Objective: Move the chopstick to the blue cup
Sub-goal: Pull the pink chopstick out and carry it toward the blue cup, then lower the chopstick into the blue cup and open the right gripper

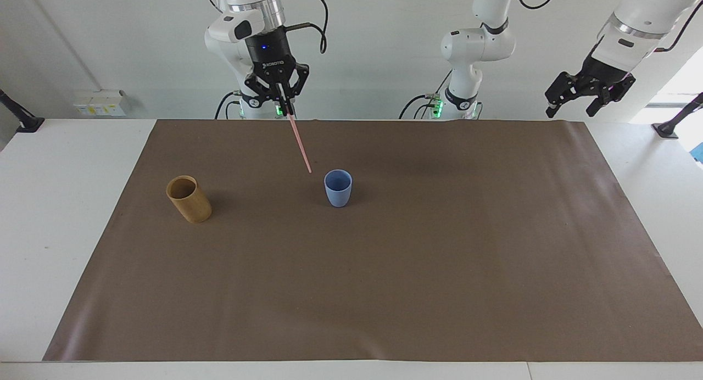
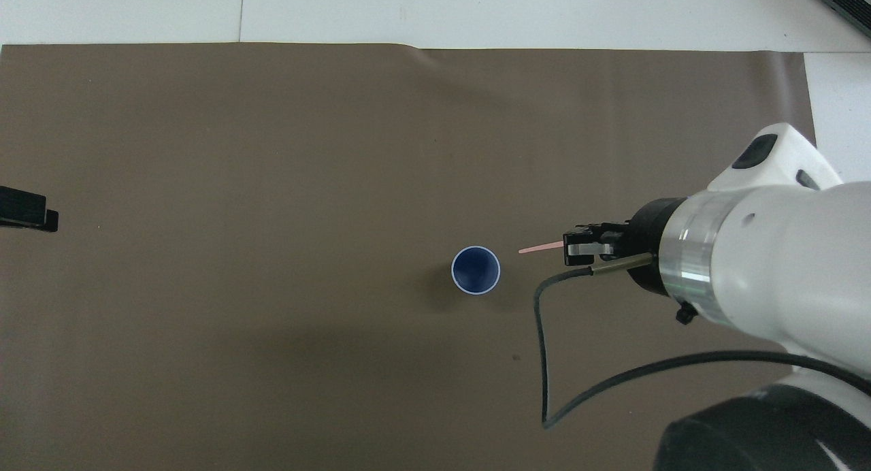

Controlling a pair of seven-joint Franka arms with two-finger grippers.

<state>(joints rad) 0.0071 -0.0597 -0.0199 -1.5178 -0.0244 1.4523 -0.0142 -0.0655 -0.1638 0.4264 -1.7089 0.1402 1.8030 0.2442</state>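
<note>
Chopstick (image 1: pixel 301 146) is thin, straight and pale pink, and it hangs tilted from the right end effector (image 1: pixel 285 110), whose fingertips are clamped together on its upper end. Its lower tip points down toward the blue cup (image 1: pixel 338 188) and is in the air just beside the cup's rim, toward the right arm's end of the worktop; it is not inside the cup. In the overhead view only a short pink piece (image 2: pixel 541 248) shows in front of the right end effector (image 2: pixel 578 246). The blue cup (image 2: pixel 475 270) stands upright and alone near the middle of the brown mat (image 1: pixel 384 292), with much bare mat on all sides. A tan bamboo cup (image 1: pixel 188 199) stands well apart, toward the right arm's end. The left end effector (image 1: pixel 571 108) waits with its fingers apart, raised over the edge of the mat at the left arm's end.
</note>
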